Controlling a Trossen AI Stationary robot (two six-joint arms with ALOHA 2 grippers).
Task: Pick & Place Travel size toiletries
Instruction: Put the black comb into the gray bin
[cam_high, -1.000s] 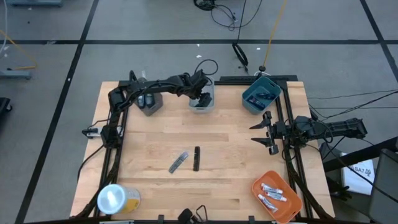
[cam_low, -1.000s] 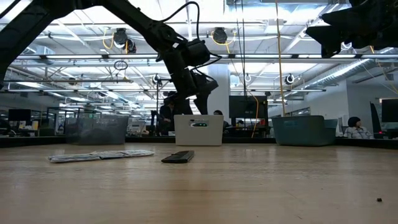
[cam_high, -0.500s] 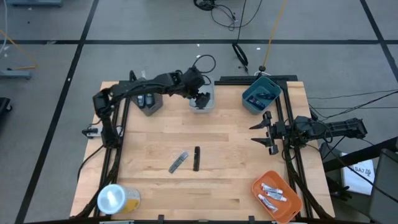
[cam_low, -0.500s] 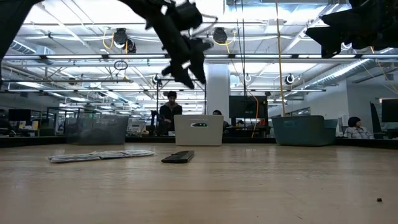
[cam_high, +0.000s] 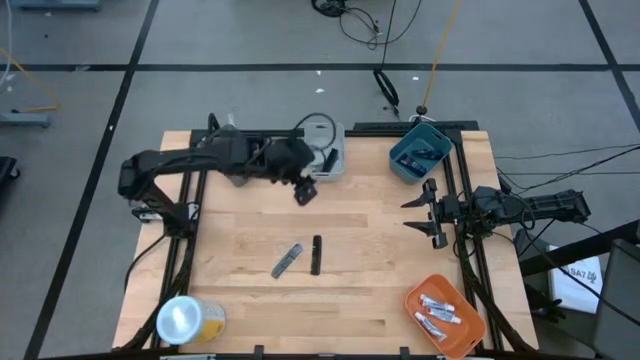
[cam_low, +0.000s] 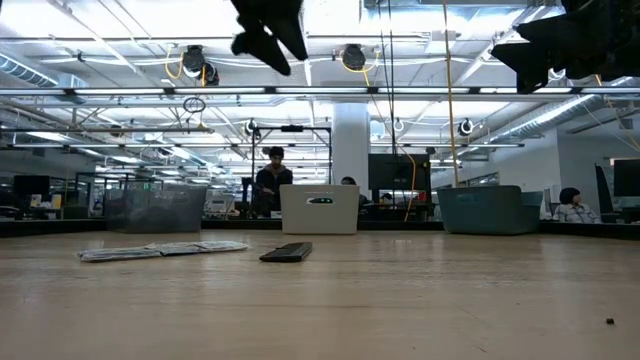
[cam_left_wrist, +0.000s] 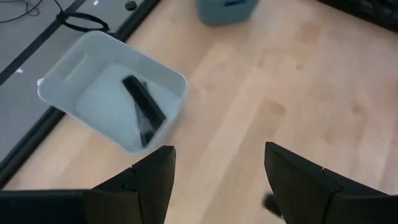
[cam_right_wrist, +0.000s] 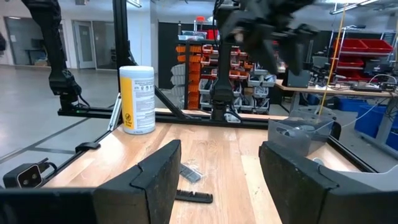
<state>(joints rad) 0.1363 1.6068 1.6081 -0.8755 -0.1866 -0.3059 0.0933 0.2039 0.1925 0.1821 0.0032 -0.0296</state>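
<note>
High view: left pincer (cam_high: 306, 192) open, empty, above worktop (cam_high: 250, 240) by white bin (cam_high: 335, 165); right pincer (cam_high: 425, 211) open, empty, at right edge.

Left hand (cam_left_wrist: 214, 186) fingers spread, empty, above wooden table (cam_left_wrist: 280, 81), white bin (cam_left_wrist: 112, 87) holding a black stick (cam_left_wrist: 143, 109)

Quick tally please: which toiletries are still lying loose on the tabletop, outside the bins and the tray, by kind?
Silvery packet: 1
Black stick: 1
Total: 2
</note>
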